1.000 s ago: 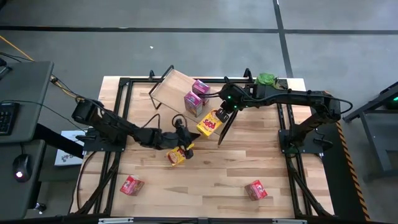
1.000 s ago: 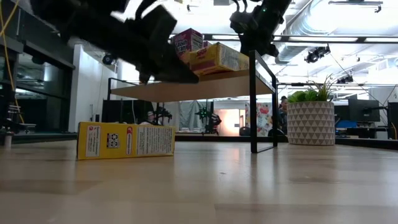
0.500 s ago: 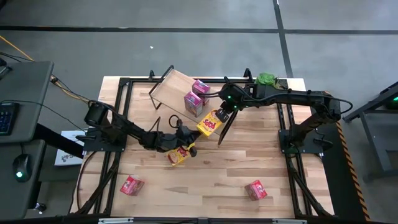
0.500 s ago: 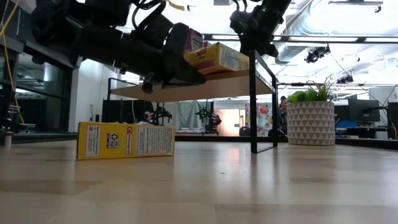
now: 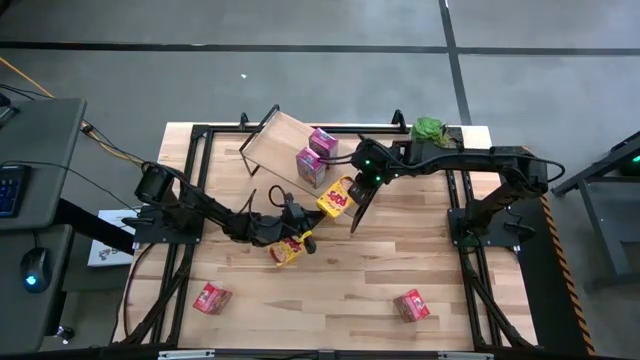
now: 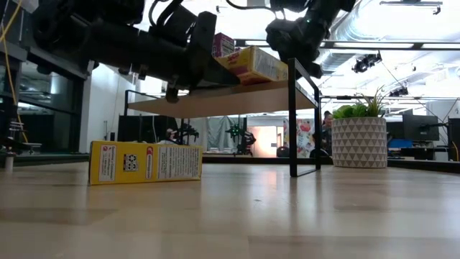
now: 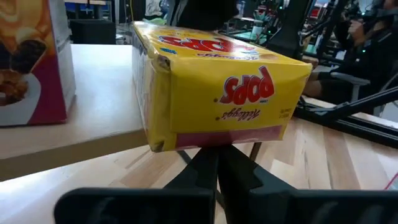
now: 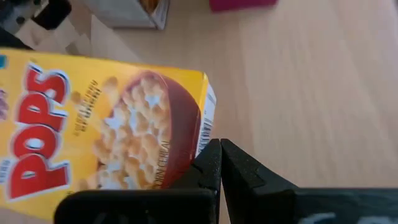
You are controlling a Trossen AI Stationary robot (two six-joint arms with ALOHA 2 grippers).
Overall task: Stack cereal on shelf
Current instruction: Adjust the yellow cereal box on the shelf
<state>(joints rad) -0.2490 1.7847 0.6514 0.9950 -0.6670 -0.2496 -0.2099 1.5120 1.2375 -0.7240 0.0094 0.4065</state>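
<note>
Right gripper (image 5: 356,181), closed and empty, has slid nearer the yellow box (image 5: 337,197) lying on the shelf (image 5: 280,140) just ahead. Left gripper (image 5: 300,222), also closed, hovers below it, so this looks like nudging the box into place.

We see open table (image 5: 350,280) between the two red boxes (image 5: 211,297) at the front. Up on the shelf (image 5: 280,140), pink boxes (image 5: 311,167) and a yellow box (image 5: 338,197) crowd its right end; its left end lies bare.
</note>
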